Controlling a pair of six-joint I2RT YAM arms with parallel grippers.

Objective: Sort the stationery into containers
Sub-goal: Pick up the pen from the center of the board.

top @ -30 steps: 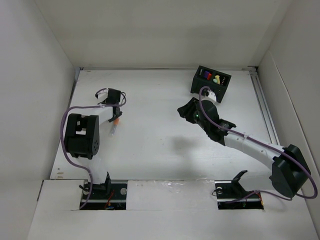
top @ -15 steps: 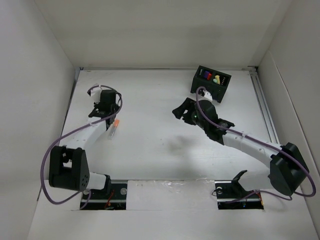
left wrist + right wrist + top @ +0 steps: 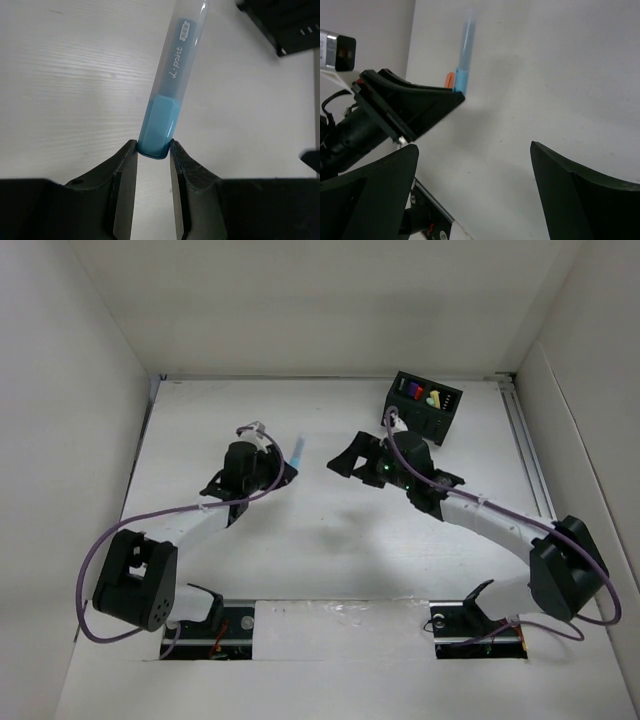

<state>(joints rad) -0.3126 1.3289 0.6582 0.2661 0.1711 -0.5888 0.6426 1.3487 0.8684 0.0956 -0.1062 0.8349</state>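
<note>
Left end effector [image 3: 152, 150]: you have it clamped on the light-blue pen [image 3: 175, 75] at its blue end, with the barrel jutting free over the bench [image 3: 300, 540].
Why: probably to offer it across, since the black box [image 3: 422, 405] sits far right.
Right end effector [image 3: 475, 185]: spread wide, empty, facing the pen.

Right gripper [image 3: 352, 455] blocks the lane between light-blue pen [image 3: 299, 450] and black box [image 3: 452, 412]; bare table [image 3: 320, 540] lies open on the near side.
</note>
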